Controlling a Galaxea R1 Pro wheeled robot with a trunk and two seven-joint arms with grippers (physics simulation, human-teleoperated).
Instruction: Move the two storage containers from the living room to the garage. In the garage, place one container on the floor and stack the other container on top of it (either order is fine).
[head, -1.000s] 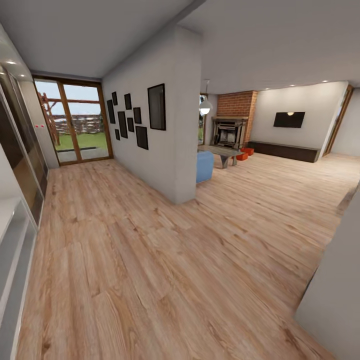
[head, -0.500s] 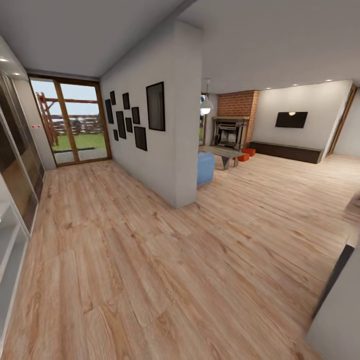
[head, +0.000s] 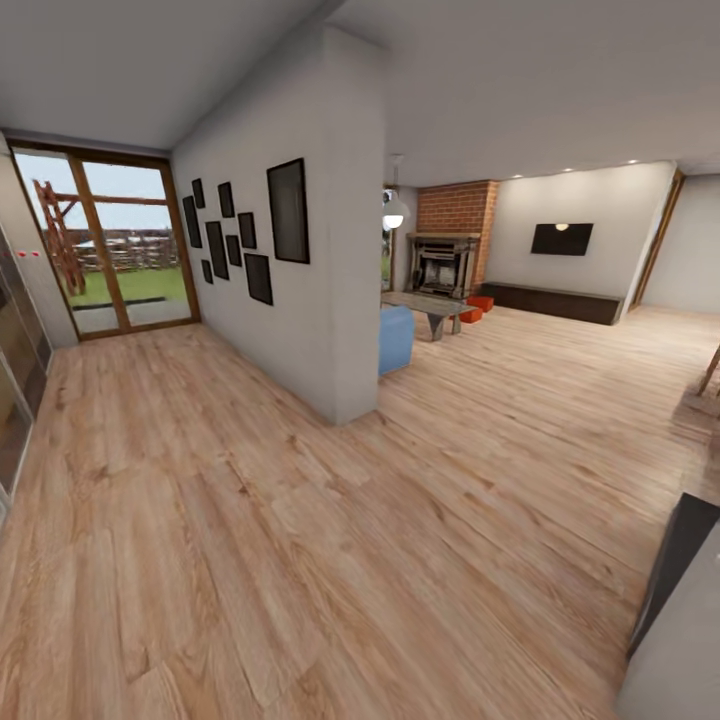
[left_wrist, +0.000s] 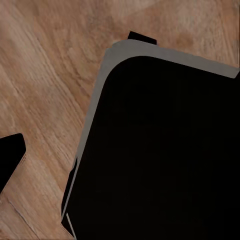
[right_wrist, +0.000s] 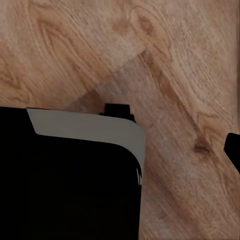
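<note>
Ahead, the two storage containers sit on the living room's wood floor by the low table, seemingly touching; I cannot tell whether my claws are apart or together.

No readable writing, label, brand or number is showing anywhere; the dark picture frames on the white wall are appearing blank.

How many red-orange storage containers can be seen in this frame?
2: one storage container on the wood floor near the brick fireplace, the other container just in front, beside the low table.
</note>
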